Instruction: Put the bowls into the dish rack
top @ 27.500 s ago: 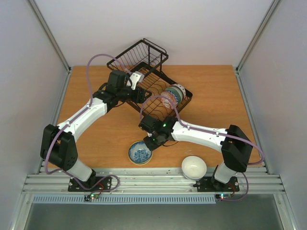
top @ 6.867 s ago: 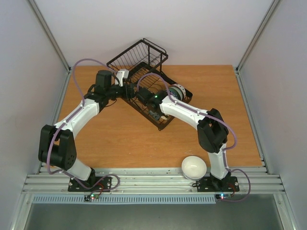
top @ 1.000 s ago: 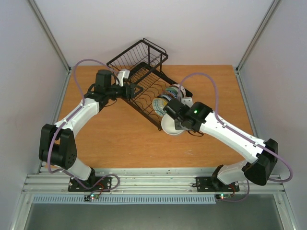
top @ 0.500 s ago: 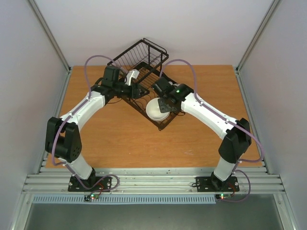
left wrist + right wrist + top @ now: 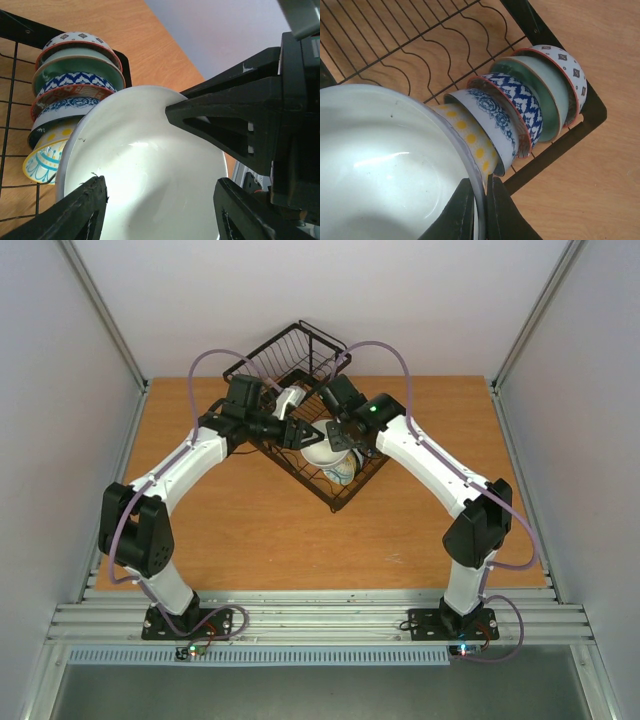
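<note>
My right gripper (image 5: 481,210) is shut on the rim of the plain white bowl (image 5: 385,165), one finger inside it and one outside. It holds the bowl tilted over the dish rack (image 5: 555,145), against a yellow-dotted bowl (image 5: 465,131). That one ends a row of several bowls standing on edge, among them a blue-flowered bowl (image 5: 492,117), a pale green bowl (image 5: 547,95) and a red-rimmed patterned bowl (image 5: 565,65). My left gripper (image 5: 160,182) is open and faces the hollow of the white bowl (image 5: 145,170). In the top view the white bowl (image 5: 322,456) hangs between both grippers.
The black wire rack (image 5: 340,502) lies slantwise across the middle of the wooden table (image 5: 250,540), its raised basket (image 5: 290,355) at the far end. Curved wire dividers (image 5: 420,45) run along the rack floor beside the row of bowls.
My right arm has carried the white bowl from the rack's near corner up into the rack, against the row of bowls. The left gripper has shifted right, toward the bowl.
</note>
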You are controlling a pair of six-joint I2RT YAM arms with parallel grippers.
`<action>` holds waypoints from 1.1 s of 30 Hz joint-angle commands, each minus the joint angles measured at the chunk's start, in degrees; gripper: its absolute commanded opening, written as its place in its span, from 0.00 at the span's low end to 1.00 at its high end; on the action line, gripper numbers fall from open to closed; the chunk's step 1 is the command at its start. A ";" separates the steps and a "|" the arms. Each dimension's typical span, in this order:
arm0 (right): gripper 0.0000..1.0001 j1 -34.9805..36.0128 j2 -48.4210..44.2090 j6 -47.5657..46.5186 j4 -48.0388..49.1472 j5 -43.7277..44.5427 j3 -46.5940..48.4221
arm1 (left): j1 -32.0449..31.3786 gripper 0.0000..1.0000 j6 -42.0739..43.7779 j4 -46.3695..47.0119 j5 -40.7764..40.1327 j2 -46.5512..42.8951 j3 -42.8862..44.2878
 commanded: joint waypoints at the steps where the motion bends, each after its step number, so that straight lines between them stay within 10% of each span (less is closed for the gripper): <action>1: 0.01 0.04 -0.70 -1.27 0.48 0.40 3.23 | -0.17 0.61 1.72 -1.91 -1.01 1.20 1.03; 23: 0.01 -0.18 -8.05 -1.19 0.87 5.00 -3.64 | -0.17 0.63 2.18 -0.66 -7.17 -0.02 -0.55; 33: 0.01 -0.05 -8.71 -1.02 3.78 0.22 -4.32 | -0.26 0.39 2.50 -1.92 -6.36 1.34 0.46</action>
